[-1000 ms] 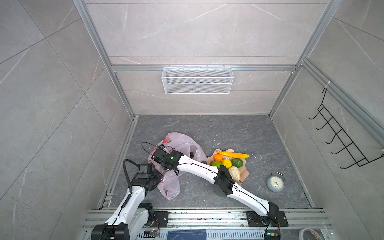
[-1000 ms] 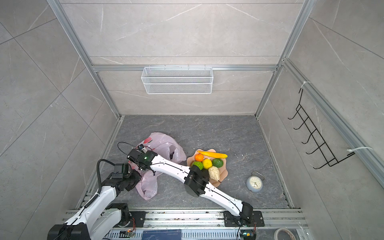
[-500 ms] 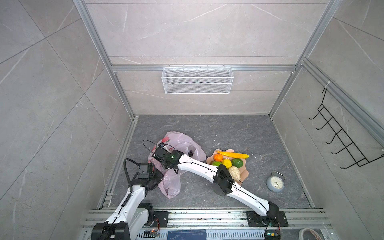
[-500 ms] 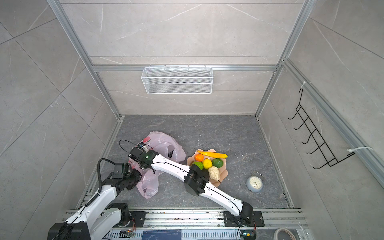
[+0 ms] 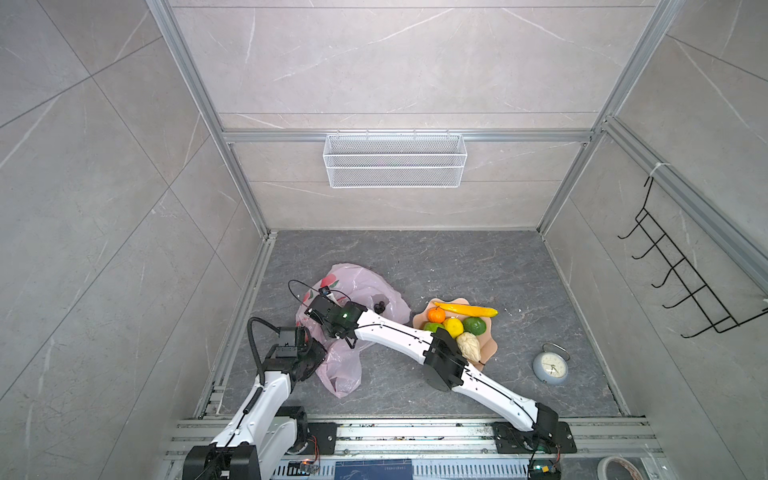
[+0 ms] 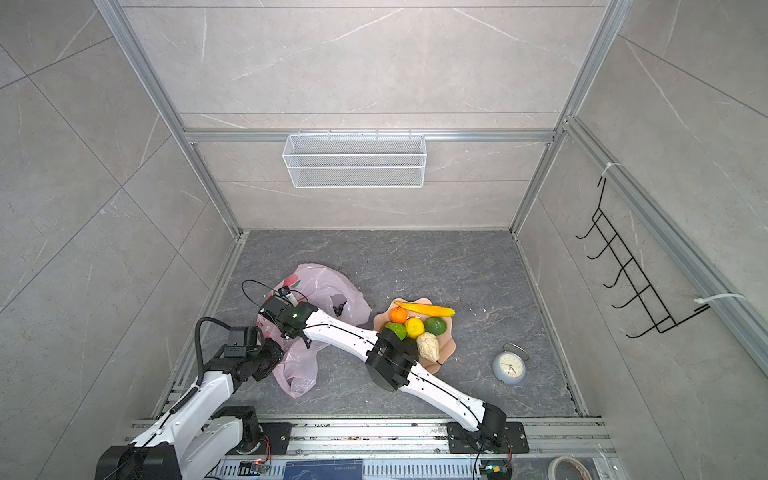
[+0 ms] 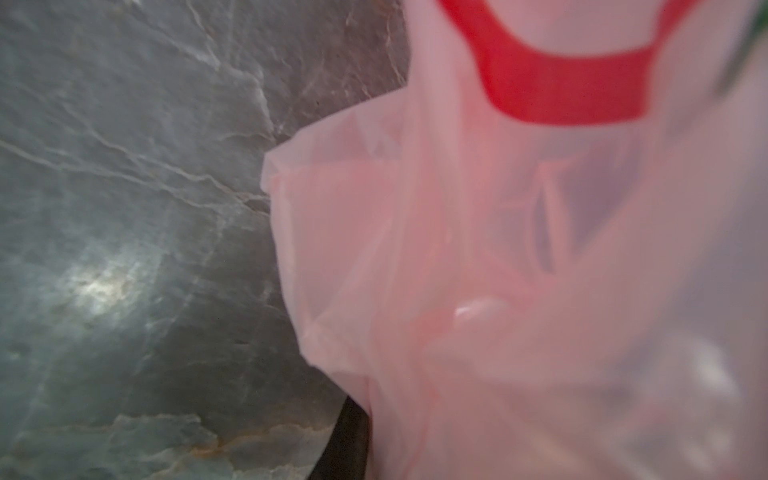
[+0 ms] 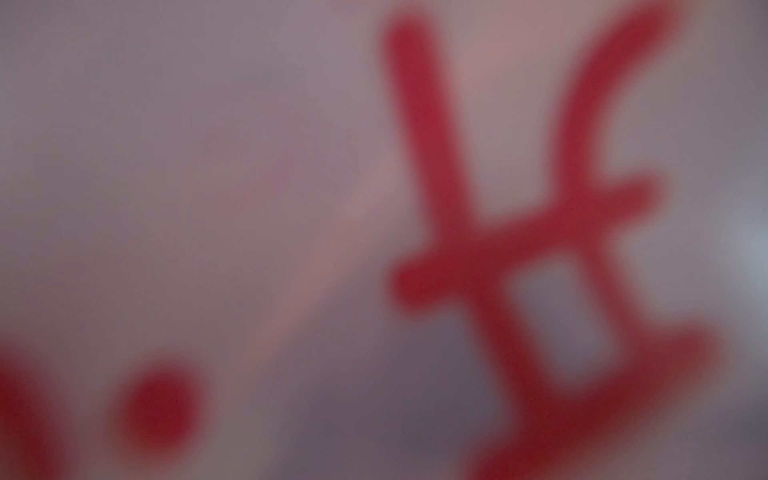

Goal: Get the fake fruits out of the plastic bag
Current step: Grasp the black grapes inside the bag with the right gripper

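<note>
Grey tiled walls box in a dark marbled surface [image 5: 457, 266]. The pink bag [image 5: 361, 282] lies at its 9 o'clock, with dark grapes [image 5: 379, 308] apparently inside. The other fruits [image 5: 453, 326] sit on a plate [image 5: 489, 345] at the bag's 3 o'clock. The left tool [image 5: 319, 353] looks clenched on the bag's edge. The right tool [image 5: 350, 340] is buried in film, so I can't tell its state. It could snag plastic instead of grapes and yank the bag out of the left's pinch.

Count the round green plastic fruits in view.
2. Both lie on the peach scalloped plate: one green fruit right of the round yellow fruit, the other green fruit left of it, partly under the white right arm. The translucent pink plastic bag may hide more.
</note>
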Available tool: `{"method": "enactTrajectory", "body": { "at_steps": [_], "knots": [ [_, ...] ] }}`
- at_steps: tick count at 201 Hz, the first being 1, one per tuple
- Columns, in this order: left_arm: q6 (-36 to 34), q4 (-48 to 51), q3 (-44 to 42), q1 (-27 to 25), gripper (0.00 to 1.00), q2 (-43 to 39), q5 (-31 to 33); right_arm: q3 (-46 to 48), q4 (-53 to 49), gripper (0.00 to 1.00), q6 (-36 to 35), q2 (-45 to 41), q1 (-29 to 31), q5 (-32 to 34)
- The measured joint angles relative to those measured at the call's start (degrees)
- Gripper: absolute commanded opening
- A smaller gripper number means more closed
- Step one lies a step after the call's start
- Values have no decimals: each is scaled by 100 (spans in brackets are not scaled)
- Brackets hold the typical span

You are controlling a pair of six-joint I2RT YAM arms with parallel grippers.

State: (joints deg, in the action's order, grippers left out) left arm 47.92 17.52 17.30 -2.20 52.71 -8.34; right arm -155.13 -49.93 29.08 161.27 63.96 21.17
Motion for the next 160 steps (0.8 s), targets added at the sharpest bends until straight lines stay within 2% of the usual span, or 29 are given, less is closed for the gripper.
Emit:
{"method": "enactTrajectory", "body": {
  "at_steps": [38,57,69,107,143,160],
  "knots": [
    [0,-2,-2,0,14,-2,-15,-11,79,27,190,85,-70,184],
    [0,-2,-2,0,14,-2,-42,-13,140,6,214,107,-90,271],
    [0,-2,-2,0,14,-2,-46,-33,190,2,216,127,-103,256],
    [-7,-2,-2,0,13,-2,-76,87,212,3,243,33,-138,83],
    [-179,4,72,0,11,94,-87,1589,356,7,188,-907,-136,-264],
    [-323,22,238,0,10,234,-94,1993,378,10,42,-1266,-131,-409]
  ]
}}
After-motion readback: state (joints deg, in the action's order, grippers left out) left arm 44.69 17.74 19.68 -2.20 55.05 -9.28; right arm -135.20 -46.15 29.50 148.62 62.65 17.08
